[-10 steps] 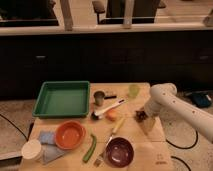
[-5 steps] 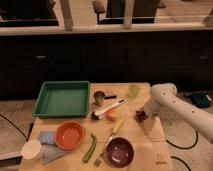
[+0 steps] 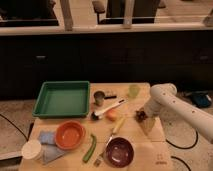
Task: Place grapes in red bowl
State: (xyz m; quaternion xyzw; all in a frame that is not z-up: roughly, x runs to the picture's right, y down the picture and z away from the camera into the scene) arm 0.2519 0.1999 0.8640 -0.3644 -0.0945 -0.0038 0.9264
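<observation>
The grapes point(image 3: 141, 115) are a small dark bunch on the right part of the wooden table, right of the little orange fruit point(image 3: 112, 114). My gripper point(image 3: 145, 121) is at the end of the white arm point(image 3: 165, 100) and is down at the grapes, right against them and partly hiding them. The orange-red bowl point(image 3: 70, 135) stands empty at the front left of the table, far from the gripper. A dark maroon bowl point(image 3: 119, 151) stands at the front middle.
A green tray point(image 3: 62, 98) is at the back left. A metal cup point(image 3: 99, 97), a white-handled brush point(image 3: 109, 108) and a yellow-green cup point(image 3: 133, 90) stand mid-table. A green pod point(image 3: 90, 148), a fork point(image 3: 104, 151), a white lid point(image 3: 32, 149) and a blue cloth point(image 3: 47, 140) lie in front.
</observation>
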